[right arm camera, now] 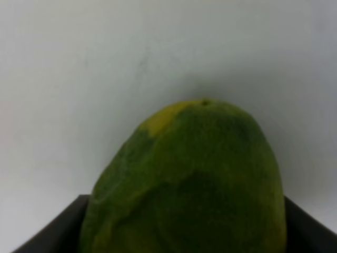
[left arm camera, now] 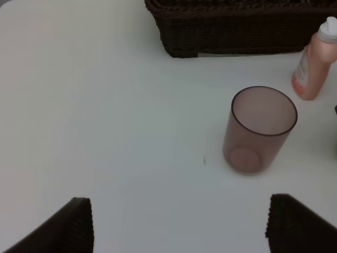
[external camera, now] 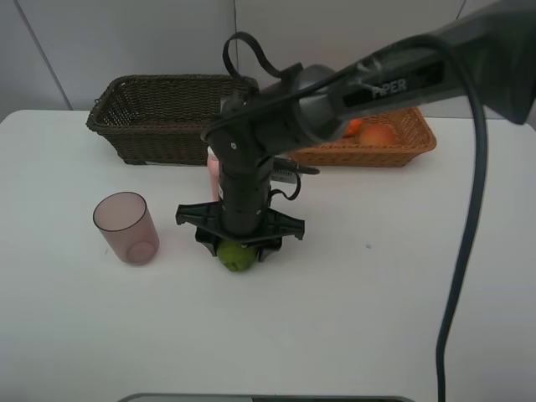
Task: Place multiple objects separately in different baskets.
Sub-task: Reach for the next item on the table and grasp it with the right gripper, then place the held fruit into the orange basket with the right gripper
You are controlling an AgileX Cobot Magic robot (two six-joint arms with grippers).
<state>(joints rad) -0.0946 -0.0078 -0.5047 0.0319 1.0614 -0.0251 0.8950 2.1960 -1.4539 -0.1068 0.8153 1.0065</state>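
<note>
- Two jaws of the right gripper [external camera: 239,244] flank the green fruit [right arm camera: 184,179] on the table [external camera: 377,301]; whether they grip cannot be told.
- Rounded, tapering skin could squirt out of a shallow pinch and roll toward the cup [left arm camera: 260,129].
- Left gripper [left arm camera: 179,226] hangs wide and empty near that cup; crossing arms could collide.

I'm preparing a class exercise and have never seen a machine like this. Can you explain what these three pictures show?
It is a two-armed robot. One picture looks down from a high camera; the other two come from cameras on each wrist. On the white table stand a mauve cup, a pink bottle, a dark basket and a tan basket holding two fruits. The right claw surrounds a green fruit; a firm grip isn't clear. The left claw is open, empty.
</note>
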